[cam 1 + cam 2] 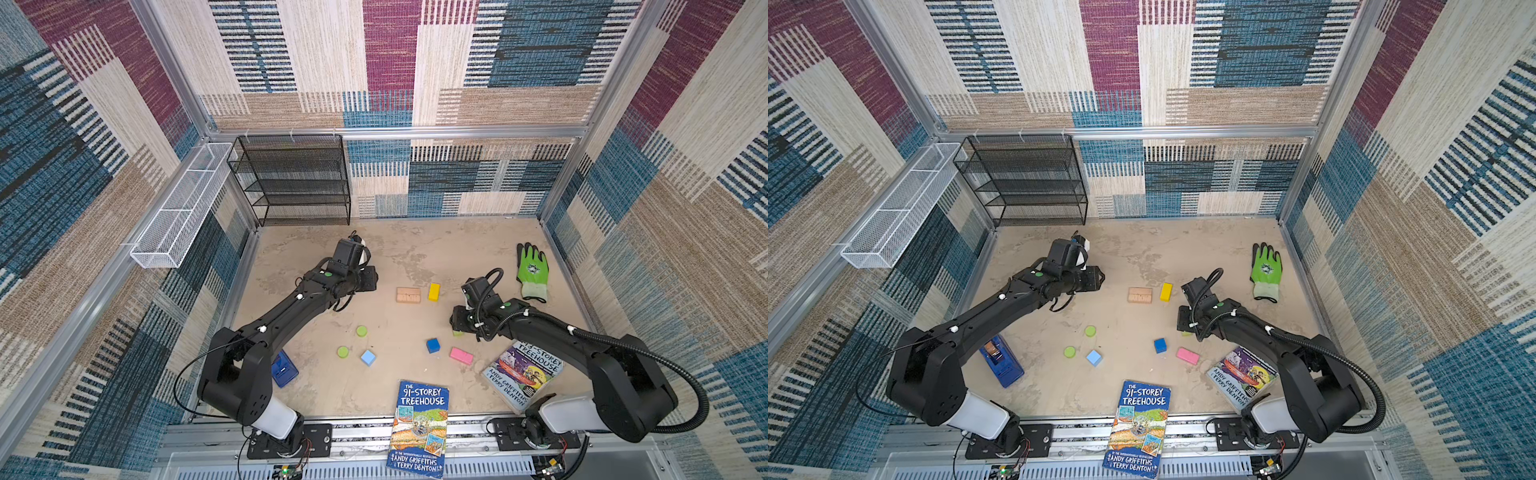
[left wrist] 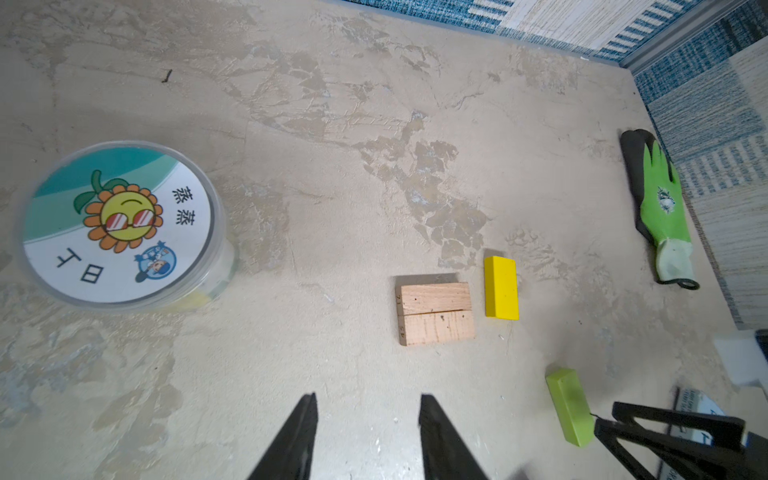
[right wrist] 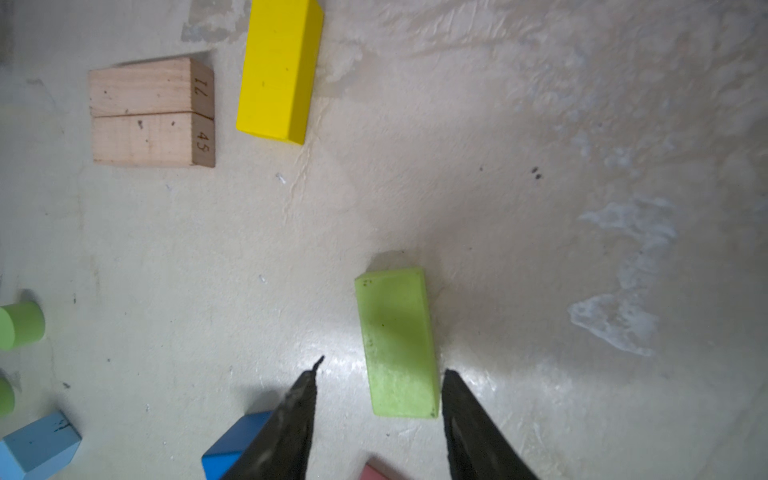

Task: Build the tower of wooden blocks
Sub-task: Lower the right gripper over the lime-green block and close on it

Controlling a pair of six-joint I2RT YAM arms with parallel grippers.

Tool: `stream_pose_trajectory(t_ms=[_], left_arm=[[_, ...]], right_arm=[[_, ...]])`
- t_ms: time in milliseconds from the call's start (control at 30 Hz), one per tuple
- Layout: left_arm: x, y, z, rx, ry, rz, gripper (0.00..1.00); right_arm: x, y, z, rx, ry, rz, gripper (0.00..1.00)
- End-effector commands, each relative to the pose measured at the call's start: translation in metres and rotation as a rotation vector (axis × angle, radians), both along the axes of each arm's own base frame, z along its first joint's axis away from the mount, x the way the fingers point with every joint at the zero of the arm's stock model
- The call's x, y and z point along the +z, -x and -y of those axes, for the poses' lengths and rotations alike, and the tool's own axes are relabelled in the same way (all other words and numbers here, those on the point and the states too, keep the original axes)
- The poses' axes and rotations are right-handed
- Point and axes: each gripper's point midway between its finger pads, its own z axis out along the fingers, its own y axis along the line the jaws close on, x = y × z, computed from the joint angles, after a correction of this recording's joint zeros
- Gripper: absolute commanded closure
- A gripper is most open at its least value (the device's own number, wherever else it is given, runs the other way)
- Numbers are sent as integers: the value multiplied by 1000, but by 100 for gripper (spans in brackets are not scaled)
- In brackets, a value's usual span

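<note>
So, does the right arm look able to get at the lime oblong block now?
Probably yes: the right hand straddles one end of the lime oblong, jaws open, with nothing on top of it. The dark-blue cube lies close by, outside the jaws.

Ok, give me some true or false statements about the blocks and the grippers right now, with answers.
1. The tan bars lie side by side, touching. True.
2. The yellow block sits on top of the bars. False: it lies beside them.
3. The right gripper straddles the lime oblong. True.
4. The left gripper holds a cube. False: its jaws are open and empty.
5. The pink block lies apart from the dark-blue cube. True.
</note>
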Motion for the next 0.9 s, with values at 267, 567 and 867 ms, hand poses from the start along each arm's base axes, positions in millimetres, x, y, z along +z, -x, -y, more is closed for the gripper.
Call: stream_pose_trajectory(t_ms=[267, 567, 867], left_arm=[[5, -2, 2, -10, 4, 13, 55], [3, -3, 1, -9, -2, 9, 55], [0, -4, 1, -11, -12, 0, 55]], right_arm=[[-12, -4, -2, 25, 112, -31, 44], [-23, -2, -4, 43, 156, -71, 51], [-30, -3, -8, 56, 187, -92, 71]])
